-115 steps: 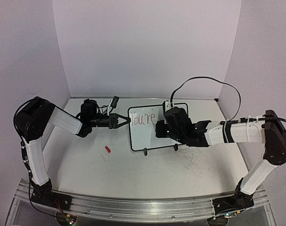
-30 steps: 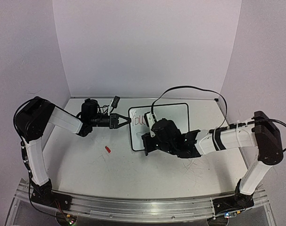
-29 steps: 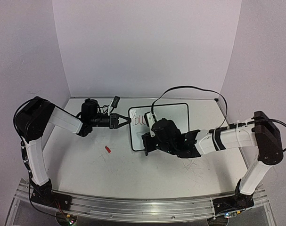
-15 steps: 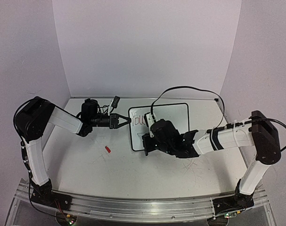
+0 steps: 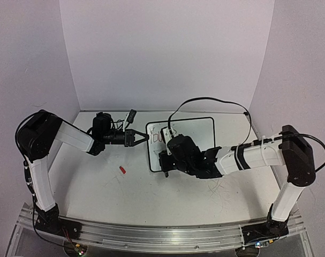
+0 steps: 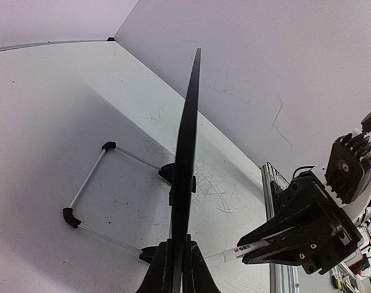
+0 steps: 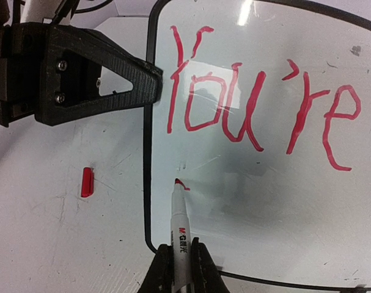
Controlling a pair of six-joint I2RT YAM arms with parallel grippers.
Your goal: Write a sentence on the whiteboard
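The whiteboard [image 5: 197, 128] stands tilted on its black feet; it also shows in the right wrist view [image 7: 283, 201] and edge-on in the left wrist view [image 6: 188, 140]. The sentence [image 7: 252, 110] reads "You're" in red on the top line. My left gripper [image 5: 142, 137] is shut on the board's left frame edge [image 6: 177, 262]. My right gripper [image 5: 165, 160] is shut on a white red-tipped marker [image 7: 181, 226]. The marker's tip touches the board's lower left, beside a tiny new red stroke. The right arm hides part of the writing in the top view.
A red marker cap [image 5: 122, 169] lies on the table left of the board and also shows in the right wrist view [image 7: 87, 182]. A black cable [image 5: 216, 101] arcs over the board. Grey scuffs [image 5: 221, 184] mark the tabletop. Walls close in the back and sides.
My right gripper has moved left and down with the marker, from the end of "You're" to the board's lower left, where a small red mark now shows. The left arm has not moved.
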